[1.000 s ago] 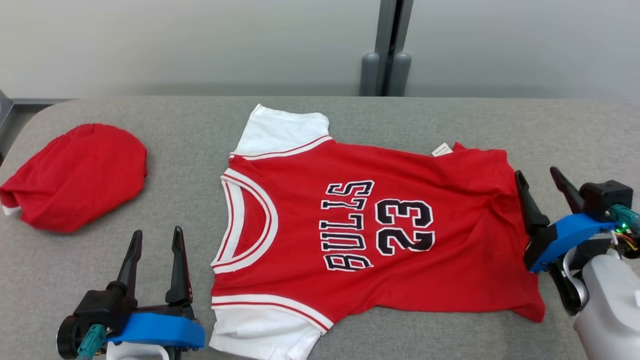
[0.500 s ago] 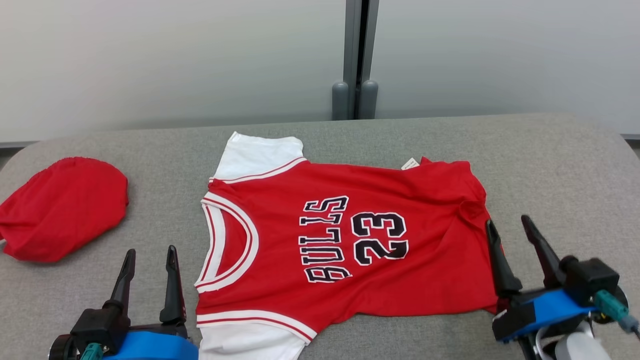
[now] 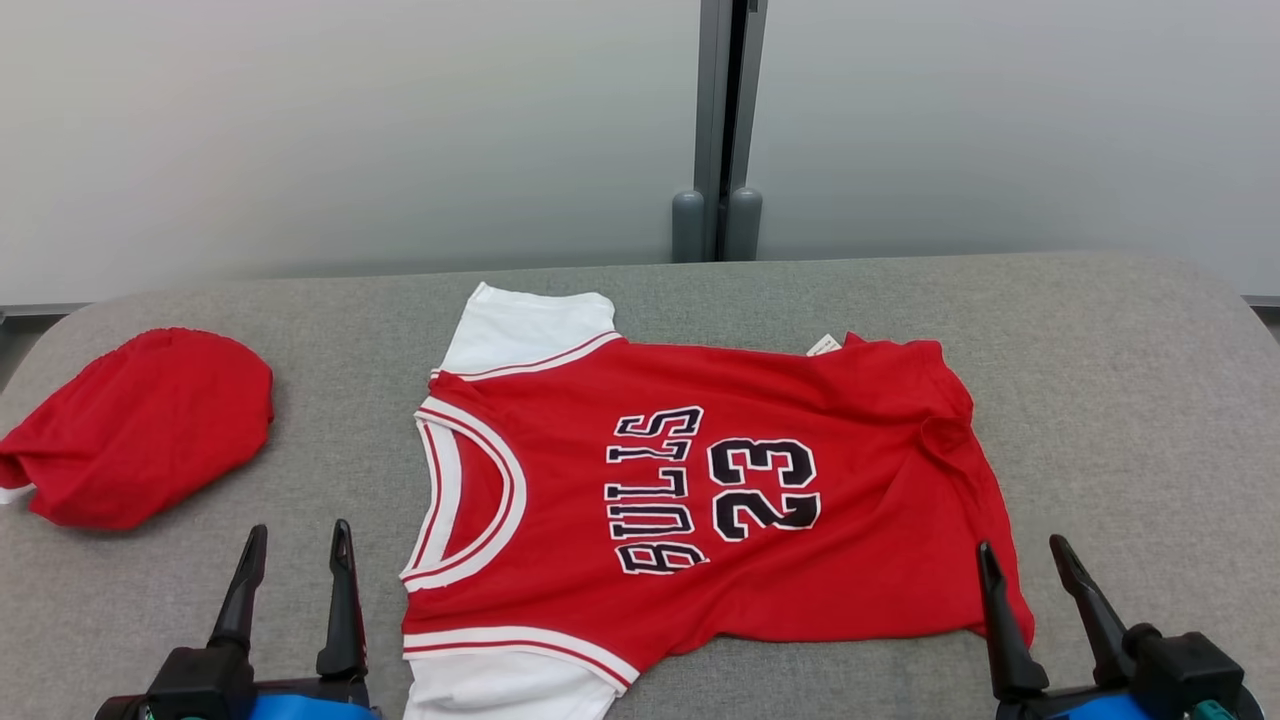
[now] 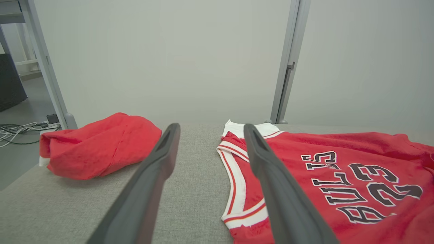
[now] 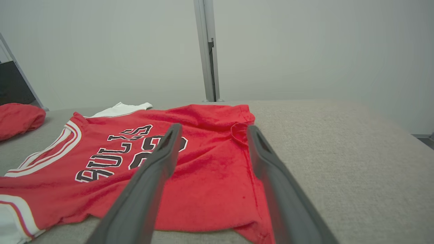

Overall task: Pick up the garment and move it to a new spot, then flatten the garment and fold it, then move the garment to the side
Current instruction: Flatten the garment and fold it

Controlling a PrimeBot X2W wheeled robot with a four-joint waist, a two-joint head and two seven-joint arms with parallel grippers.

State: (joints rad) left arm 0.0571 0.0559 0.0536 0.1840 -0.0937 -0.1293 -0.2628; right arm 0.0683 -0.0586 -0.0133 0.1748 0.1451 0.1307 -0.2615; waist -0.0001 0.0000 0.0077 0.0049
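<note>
Closely behind the grey table (image 3: 1120, 400) stand pale panels (image 3: 350, 130).

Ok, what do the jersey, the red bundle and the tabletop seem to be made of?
Jersey: soft matte knit cloth, probably cotton-like; it creases and shows a fuzzy nap up close. Red bundle: similar-looking matte red cloth, slumped in soft folds. Tabletop: grey woven fabric covering, flecked weave visible, no shine; what lies beneath is hidden.

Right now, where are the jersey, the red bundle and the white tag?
jersey (image 3: 700, 490): head view, chest, beside the number.
red bundle (image 3: 140, 440): head view, middle of its top.
white tag (image 3: 823, 346): head view, the tag's middle, at the jersey's far edge.
</note>
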